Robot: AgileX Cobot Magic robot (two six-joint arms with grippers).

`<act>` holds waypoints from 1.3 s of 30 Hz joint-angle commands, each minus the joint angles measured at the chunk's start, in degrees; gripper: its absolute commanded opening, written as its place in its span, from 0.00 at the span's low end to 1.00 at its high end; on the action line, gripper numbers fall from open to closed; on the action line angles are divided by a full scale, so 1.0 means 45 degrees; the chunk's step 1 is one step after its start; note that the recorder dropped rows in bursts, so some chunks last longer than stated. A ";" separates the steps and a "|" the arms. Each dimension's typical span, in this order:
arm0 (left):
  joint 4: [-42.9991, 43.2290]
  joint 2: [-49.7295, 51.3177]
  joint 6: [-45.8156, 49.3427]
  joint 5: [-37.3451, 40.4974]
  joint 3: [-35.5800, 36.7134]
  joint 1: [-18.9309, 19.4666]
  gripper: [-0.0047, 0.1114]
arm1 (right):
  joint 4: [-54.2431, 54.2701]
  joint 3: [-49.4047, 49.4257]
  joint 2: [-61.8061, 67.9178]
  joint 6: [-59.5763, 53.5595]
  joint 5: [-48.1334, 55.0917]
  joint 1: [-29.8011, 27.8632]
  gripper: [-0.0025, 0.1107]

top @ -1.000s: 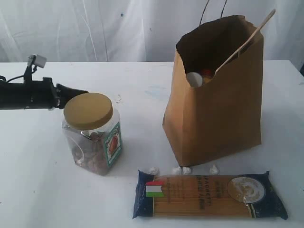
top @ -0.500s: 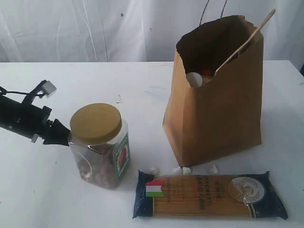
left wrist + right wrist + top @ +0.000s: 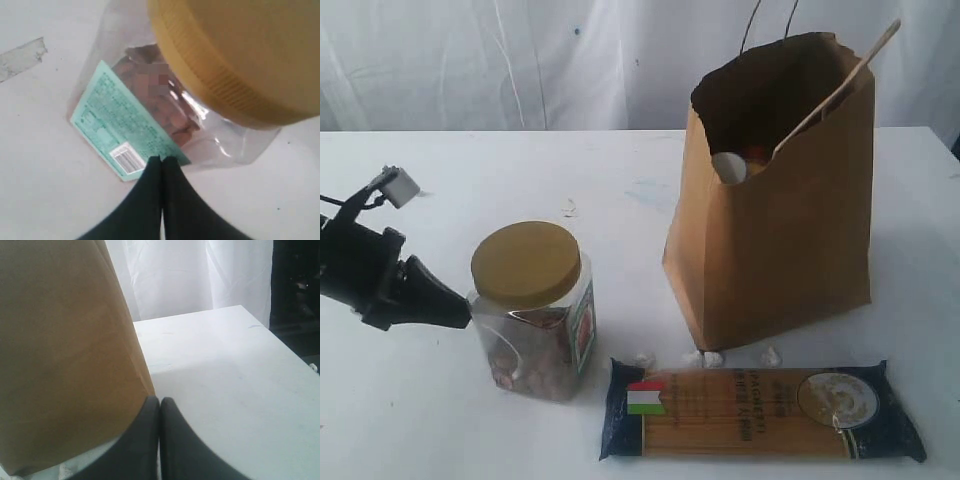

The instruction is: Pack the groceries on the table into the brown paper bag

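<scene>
We had our left gripper (image 3: 462,316) pressed shut on nothing, its fingertips (image 3: 150,182) set against the side of the clear jar (image 3: 535,340) just below the gold lid (image 3: 526,263), at the edge of the teal label (image 3: 117,132). Whether they truly touched the plastic we could not tell. The jar stood upright on the table (image 3: 620,185) directly ahead of those fingers, with the brown paper bag (image 3: 790,240) further on beyond it and the spaghetti packet (image 3: 760,410) lying flat past the jar, near the bag's foot. Our right gripper (image 3: 160,407) was likewise closed and empty, its tips held above the table well short of the bag. We judged the jar's turn was in hand: shut fingers could only nudge it, so the next move called for spreading the jaws wide around the jar, then lifting it clear over the bag's rim.
</scene>
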 commanded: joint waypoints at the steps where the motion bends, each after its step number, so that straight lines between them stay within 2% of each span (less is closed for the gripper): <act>1: 0.0258 -0.0159 -0.0215 -0.2562 0.0807 -0.0551 0.04 | -0.0030 0.0064 -0.0075 0.0045 -0.0026 -0.0066 0.02; 4: 0.0034 -0.0159 0.0344 -0.3115 0.1164 -0.0864 0.04 | -0.0030 0.0064 -0.0075 0.0045 -0.0026 -0.0066 0.02; 7: -0.0643 -0.0159 0.0958 -0.2663 0.1188 -0.1447 0.04 | -0.0030 0.0064 -0.0075 0.0045 -0.0026 -0.0066 0.02; 12: -0.1122 -0.0159 0.1582 -0.2988 0.1188 -0.3219 0.04 | -0.0030 0.0064 -0.0075 0.0045 -0.0026 -0.0066 0.02; 16: -0.0281 -0.0159 0.1582 -0.2683 0.1188 -0.4563 0.04 | -0.0030 0.0064 -0.0075 0.0045 -0.0026 -0.0066 0.02; 18: 0.0181 -0.0159 0.1582 -0.2684 0.1188 -0.4932 0.04 | -0.0030 0.0064 -0.0075 0.0045 -0.0026 -0.0066 0.02; 21: 0.0482 -0.0211 0.1277 -0.2806 0.1188 -0.4978 0.04 | -0.0030 0.0064 -0.0075 0.0045 -0.0026 -0.0066 0.02; 27: 0.2313 -0.1304 -0.1284 -0.3795 0.1188 -0.4857 0.04 | -0.0030 0.0064 -0.0075 0.0045 -0.0026 -0.0066 0.02; 31: 0.2315 -0.2360 -0.2395 -0.3924 0.1219 -0.4857 0.04 | -0.0030 0.0064 -0.0075 0.0045 -0.0026 -0.0066 0.02; 35: 0.0478 -0.3236 -0.1982 -0.5331 0.2152 -0.4888 0.04 | -0.0030 0.0064 -0.0075 0.0045 -0.0026 -0.0066 0.02; 37: -0.0819 -0.3655 -0.1175 -0.6912 0.2942 -0.4888 0.04 | -0.0030 0.0064 -0.0075 0.0045 -0.0026 -0.0066 0.02; 39: -0.2892 -0.4180 0.0064 -0.8663 0.3768 -0.4904 0.04 | -0.0030 0.0064 -0.0075 0.0045 -0.0026 -0.0066 0.02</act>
